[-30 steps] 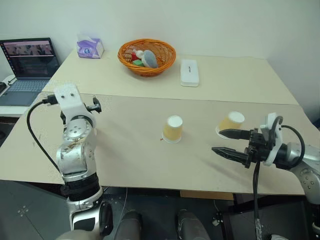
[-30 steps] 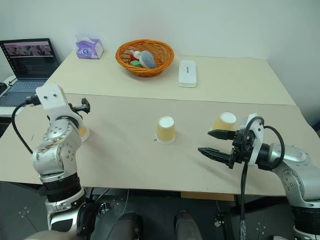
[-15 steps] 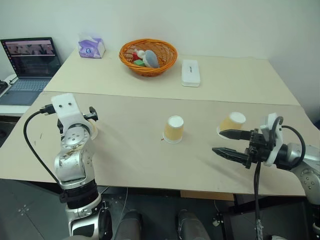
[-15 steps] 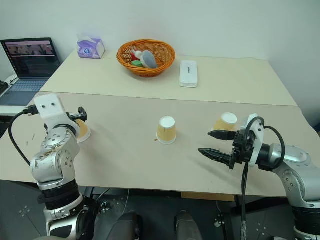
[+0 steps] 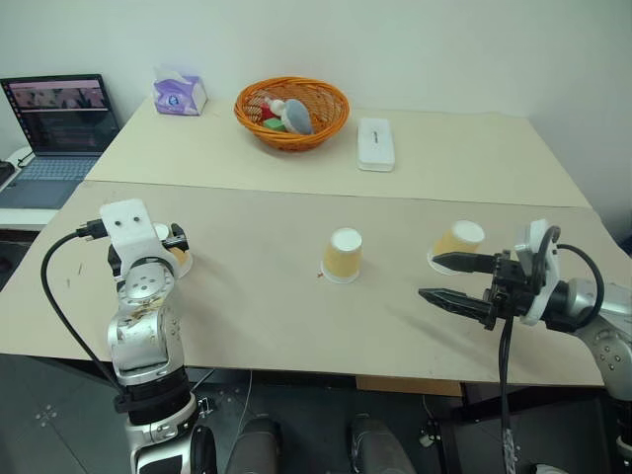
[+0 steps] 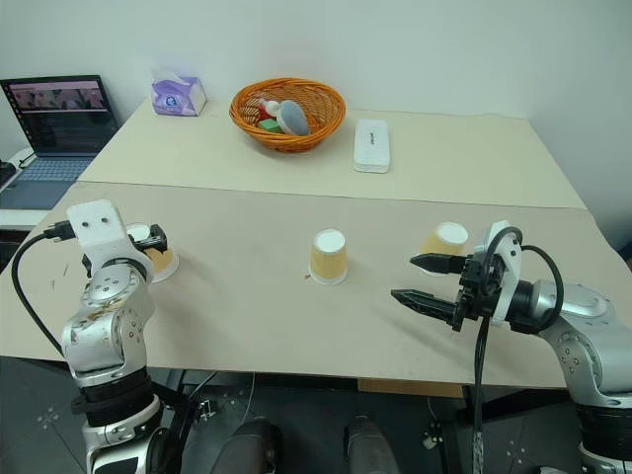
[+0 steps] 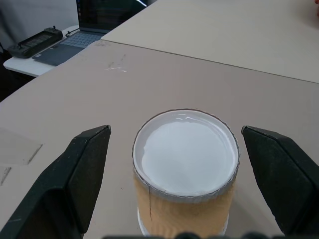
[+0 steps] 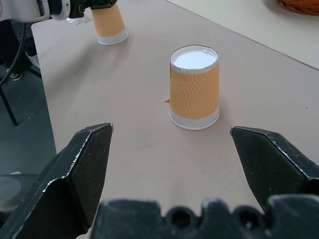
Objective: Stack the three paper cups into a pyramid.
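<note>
Three paper cups stand upside down in a row on the near table, each tan with a white end. The left cup (image 7: pixel 185 172) sits between the fingers of my left gripper (image 7: pixel 174 133), which is open and apart from it on both sides. The middle cup (image 5: pixel 343 255) stands alone, straight ahead of my right gripper (image 5: pixel 430 276) in the right wrist view. That gripper is open and holds nothing. The right cup (image 5: pixel 459 240) stands just behind its far finger.
On the far table are an orange wicker basket (image 5: pixel 291 111) with items in it, a white flat box (image 5: pixel 375 143) and a purple tissue box (image 5: pixel 179 94). A laptop (image 5: pixel 59 123) stands open on a side desk at the left.
My left arm has sunk and drawn back toward the left, so the left cup now shows between its fingers. The right arm and the cups have not moved.
</note>
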`<control>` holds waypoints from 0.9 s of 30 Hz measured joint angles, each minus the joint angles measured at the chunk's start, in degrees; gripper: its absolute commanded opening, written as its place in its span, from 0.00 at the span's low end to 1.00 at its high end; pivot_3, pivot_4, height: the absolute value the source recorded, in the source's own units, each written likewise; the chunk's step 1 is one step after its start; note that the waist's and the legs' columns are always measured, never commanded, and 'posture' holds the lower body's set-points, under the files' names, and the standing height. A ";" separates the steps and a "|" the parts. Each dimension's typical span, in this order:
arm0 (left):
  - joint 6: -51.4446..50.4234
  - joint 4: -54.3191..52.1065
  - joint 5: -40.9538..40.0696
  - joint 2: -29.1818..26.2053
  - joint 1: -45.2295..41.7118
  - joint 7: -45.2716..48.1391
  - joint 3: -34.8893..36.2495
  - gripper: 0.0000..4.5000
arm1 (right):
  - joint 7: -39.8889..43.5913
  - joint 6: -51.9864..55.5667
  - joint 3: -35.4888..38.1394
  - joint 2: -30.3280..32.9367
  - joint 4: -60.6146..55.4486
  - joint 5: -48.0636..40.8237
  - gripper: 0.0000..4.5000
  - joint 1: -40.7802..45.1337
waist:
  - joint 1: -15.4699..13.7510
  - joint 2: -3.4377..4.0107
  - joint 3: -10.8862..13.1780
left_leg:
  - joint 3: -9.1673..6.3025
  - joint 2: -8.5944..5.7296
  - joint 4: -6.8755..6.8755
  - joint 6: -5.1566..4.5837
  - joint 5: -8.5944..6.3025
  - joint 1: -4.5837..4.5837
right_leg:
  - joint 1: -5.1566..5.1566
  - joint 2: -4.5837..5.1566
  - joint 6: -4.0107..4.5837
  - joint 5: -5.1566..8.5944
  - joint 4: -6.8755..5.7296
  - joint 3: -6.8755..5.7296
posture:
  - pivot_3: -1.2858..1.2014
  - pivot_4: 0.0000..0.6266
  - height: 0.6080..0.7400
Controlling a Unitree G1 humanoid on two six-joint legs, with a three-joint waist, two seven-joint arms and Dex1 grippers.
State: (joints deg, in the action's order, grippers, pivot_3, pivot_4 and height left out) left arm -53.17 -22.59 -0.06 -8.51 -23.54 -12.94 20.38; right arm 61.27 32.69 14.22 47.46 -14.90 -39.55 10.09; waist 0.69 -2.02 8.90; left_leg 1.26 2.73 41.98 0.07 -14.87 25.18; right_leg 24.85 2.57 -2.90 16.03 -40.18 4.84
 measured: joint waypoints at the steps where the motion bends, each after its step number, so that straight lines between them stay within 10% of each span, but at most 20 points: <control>1: 0.39 0.64 0.04 0.01 0.48 0.04 -0.10 1.00 | 0.01 0.00 0.00 0.00 0.33 0.00 1.00 0.15 | 0.00 0.00 0.00 | 0.00 0.00 0.00 0.00 0.00 0.00 | 0.00 0.00 0.00 0.00 0.01 0.00 | 0.52 0.24 0.50; 8: 2.02 2.89 -0.14 0.71 1.12 0.03 0.28 0.54 | 0.02 0.00 0.00 0.07 0.68 0.01 1.00 0.17 | -0.02 0.00 0.00 | 0.00 0.00 0.00 0.00 0.00 0.00 | 0.00 0.00 0.00 0.00 0.00 0.00 | 0.52 0.24 0.50; 18: 5.18 8.79 -0.38 -1.32 -8.34 2.79 -2.62 0.54 | 0.04 0.00 -0.06 0.41 0.73 0.04 1.00 0.20 | -0.41 -0.01 0.01 | -0.01 -0.02 0.01 0.00 0.00 0.04 | -0.01 0.00 0.00 0.00 0.06 -0.04 | 0.52 0.24 0.50; 27: 9.53 12.47 -7.30 -10.03 -8.65 28.27 -20.57 0.54 | 1.07 0.28 1.87 2.33 -0.52 -0.90 1.00 -1.40 | 0.15 0.03 -0.01 | 0.02 0.01 -0.04 0.00 0.00 0.02 | 0.09 -0.04 0.00 0.00 -0.01 0.00 | 0.52 0.24 0.50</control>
State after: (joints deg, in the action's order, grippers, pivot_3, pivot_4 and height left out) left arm -43.64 -10.12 -7.36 -18.54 -32.20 15.33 -0.19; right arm 62.34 32.97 16.09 49.79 -15.42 -40.45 8.69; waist 0.84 -1.99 8.89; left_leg 1.28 2.75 41.94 0.07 -14.87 25.20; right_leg 24.93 2.52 -2.89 16.03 -40.19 4.84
